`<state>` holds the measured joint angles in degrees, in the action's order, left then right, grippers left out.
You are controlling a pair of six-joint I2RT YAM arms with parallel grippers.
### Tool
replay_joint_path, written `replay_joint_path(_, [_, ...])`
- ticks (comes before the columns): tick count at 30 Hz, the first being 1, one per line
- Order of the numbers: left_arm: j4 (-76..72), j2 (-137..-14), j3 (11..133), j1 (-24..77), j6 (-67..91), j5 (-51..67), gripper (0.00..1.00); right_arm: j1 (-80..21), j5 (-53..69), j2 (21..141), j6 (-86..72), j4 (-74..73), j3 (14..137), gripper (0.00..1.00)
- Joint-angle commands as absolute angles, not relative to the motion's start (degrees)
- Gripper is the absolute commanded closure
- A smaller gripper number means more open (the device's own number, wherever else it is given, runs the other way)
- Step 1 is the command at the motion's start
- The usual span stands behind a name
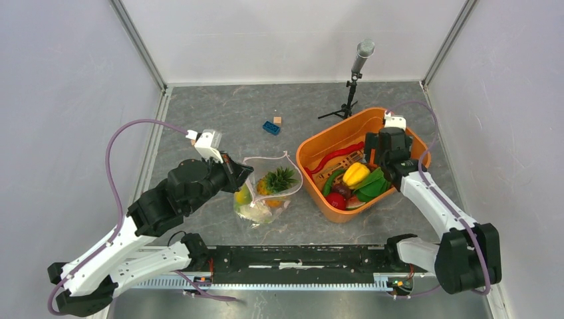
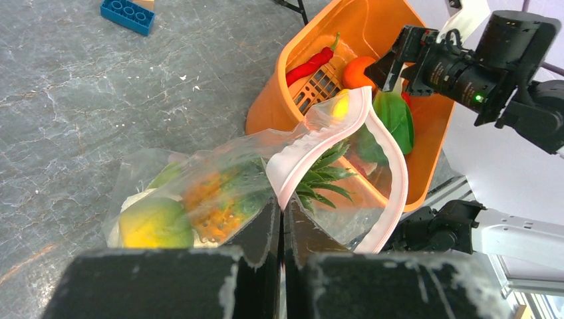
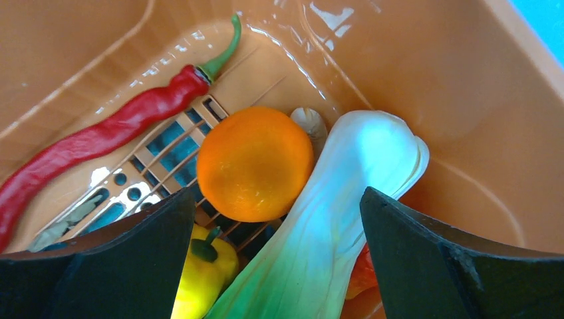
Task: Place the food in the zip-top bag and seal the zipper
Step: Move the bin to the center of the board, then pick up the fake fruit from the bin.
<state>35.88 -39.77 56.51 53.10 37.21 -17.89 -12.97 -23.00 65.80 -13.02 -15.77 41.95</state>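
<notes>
The left end effector [image 2: 281, 226] is clenching the pink zipper [image 2: 312, 143], holding the zip-top bag [image 1: 266, 199] mouth up and open. The bag is resting on the desk [image 1: 219, 113] at 9 o'clock of the orange basket [image 1: 312, 143], with the pineapple [image 1: 276, 181] already inside. The right end effector [image 3: 278, 199] is hovering released, jaws wide, over the orange [image 3: 254, 163] in the basket. This is likely the pick step. To do it well: centering the jaws on the round fruit, avoiding the leafy green [image 3: 346, 193] touching it at 3 o'clock, and closing across the widest part so it isn't slipping out.
</notes>
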Motion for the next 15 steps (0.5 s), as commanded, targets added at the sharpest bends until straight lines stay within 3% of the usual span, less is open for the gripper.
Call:
replay_joint_path(1, [34.8,-40.0,57.5,53.0,37.0,-17.5,0.98,-10.7,-17.5,68.1,-12.2,-10.6,39.8,0.02])
replay_joint_path(8, [34.6,-40.1,57.3,53.0,37.1,-17.3,0.98,-10.4,-15.4,72.2,-10.9,-8.1,37.4,0.08])
replay_joint_path(11, [34.6,-40.2,57.4,52.9,37.1,-17.2,0.98,-10.2,-14.0,72.9,-10.3,-7.8,37.6,0.17])
replay_joint_path(15, [34.5,-40.2,57.2,53.0,37.2,-17.5,0.98,-10.1,-13.2,72.5,-9.2,-5.3,37.1,0.11])
